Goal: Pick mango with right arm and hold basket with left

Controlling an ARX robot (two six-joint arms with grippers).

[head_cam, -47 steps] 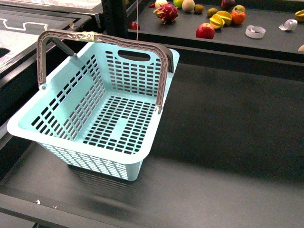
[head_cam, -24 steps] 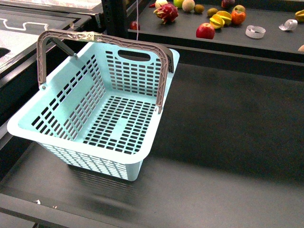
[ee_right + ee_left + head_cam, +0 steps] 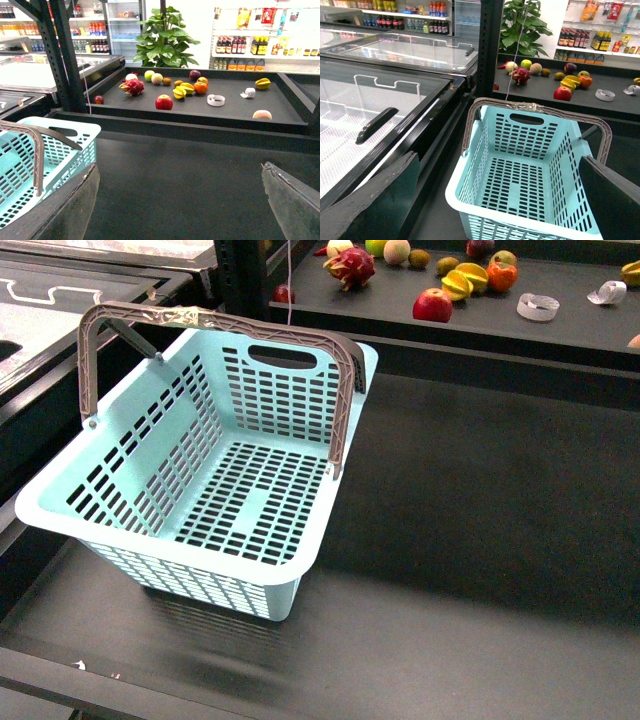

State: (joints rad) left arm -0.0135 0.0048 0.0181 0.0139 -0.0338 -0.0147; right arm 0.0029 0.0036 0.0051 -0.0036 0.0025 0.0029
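Observation:
The pale blue basket (image 3: 268, 392) stands empty on the dark lower shelf, its grey-brown handles (image 3: 215, 320) raised. My left gripper (image 3: 497, 202) is open, hovering just short of the basket's near rim (image 3: 454, 192), with its fingers (image 3: 380, 200) apart on both sides and touching nothing. My right gripper (image 3: 180, 205) is open and empty over bare shelf, with the basket (image 3: 75, 136) beside it. The mango (image 3: 262, 114), a pale yellow-orange oval, lies on the raised fruit tray far ahead of it and shows cut off at the front view's right edge (image 3: 634, 341). Neither arm shows in the front view.
The raised tray (image 3: 235, 112) holds a red apple (image 3: 163, 102), a dragon fruit (image 3: 132, 86), cut yellow wedges (image 3: 182, 90), a round orange fruit (image 3: 200, 87), a tape roll (image 3: 216, 100) and a yellow fruit (image 3: 263, 83). A glass-topped freezer (image 3: 395, 90) and a black post (image 3: 487, 45) stand beside the basket.

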